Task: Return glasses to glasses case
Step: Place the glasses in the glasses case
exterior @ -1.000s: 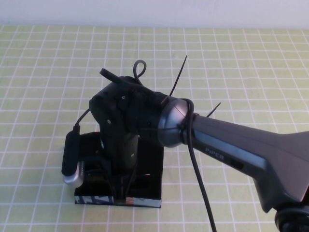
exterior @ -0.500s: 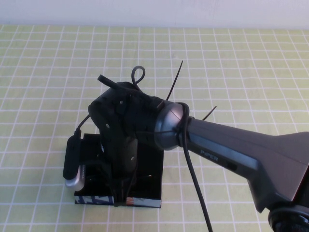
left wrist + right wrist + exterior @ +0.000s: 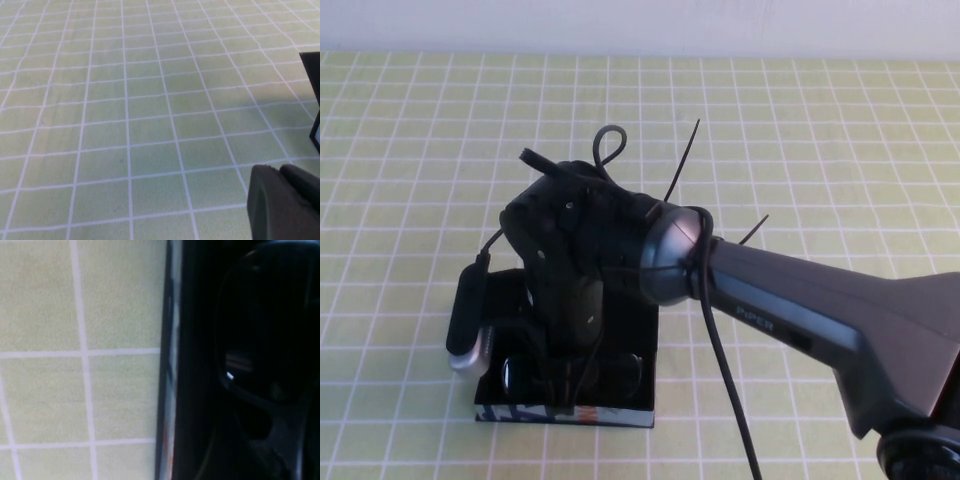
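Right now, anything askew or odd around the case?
Nothing stands out. The glasses lie inside the open glasses case, lenses along its patterned front wall. The right gripper hangs right over them, pointing down into the case. The left gripper is parked off to the side over bare tablecloth.

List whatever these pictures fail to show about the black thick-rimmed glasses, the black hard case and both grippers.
- Right gripper: high view, the fingertips are hard to make out, dark against dark.
- Black thick-rimmed glasses: high view, arm covers the middle; right wrist view shows one lens only.
- Black hard glasses case: lid and far half behind the arm.
- Left gripper: left wrist view, cut by the edge.
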